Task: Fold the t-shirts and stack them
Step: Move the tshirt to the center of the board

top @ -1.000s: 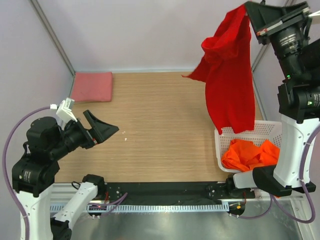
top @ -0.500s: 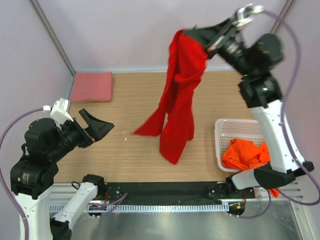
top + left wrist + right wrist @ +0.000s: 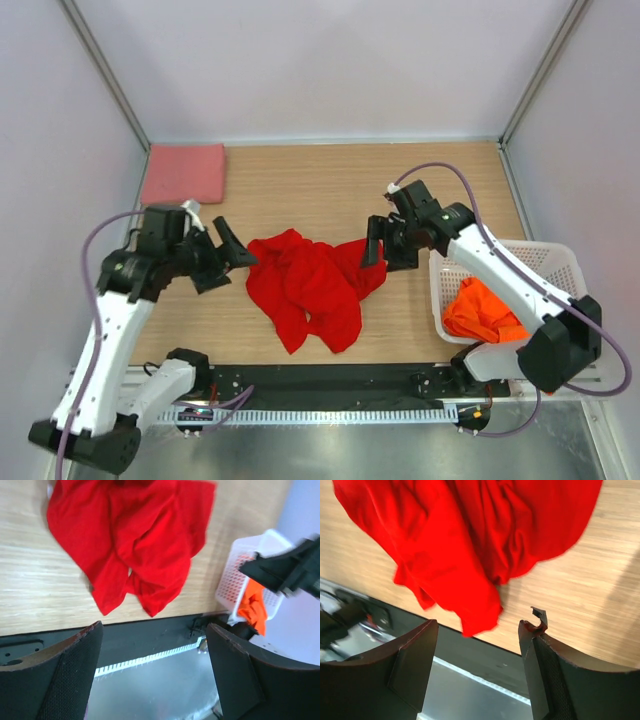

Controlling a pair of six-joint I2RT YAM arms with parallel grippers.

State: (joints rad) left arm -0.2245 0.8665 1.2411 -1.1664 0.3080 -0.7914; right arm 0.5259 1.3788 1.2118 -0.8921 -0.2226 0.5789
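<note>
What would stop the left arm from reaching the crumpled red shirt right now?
Probably nothing, so yes: the left claw, open, is still well above the red shirt's left side, nothing between them. The right claw stands open at the other side.

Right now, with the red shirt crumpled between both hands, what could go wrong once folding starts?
1. The red shirt is bunched in layers; the open left hand or right hand may pinch several at once and not spread it.
2. Its lower corner lies near the table's front edge; a pull that way could drag it off.
3. The right arm passes close to the basket and might nudge it.
</note>
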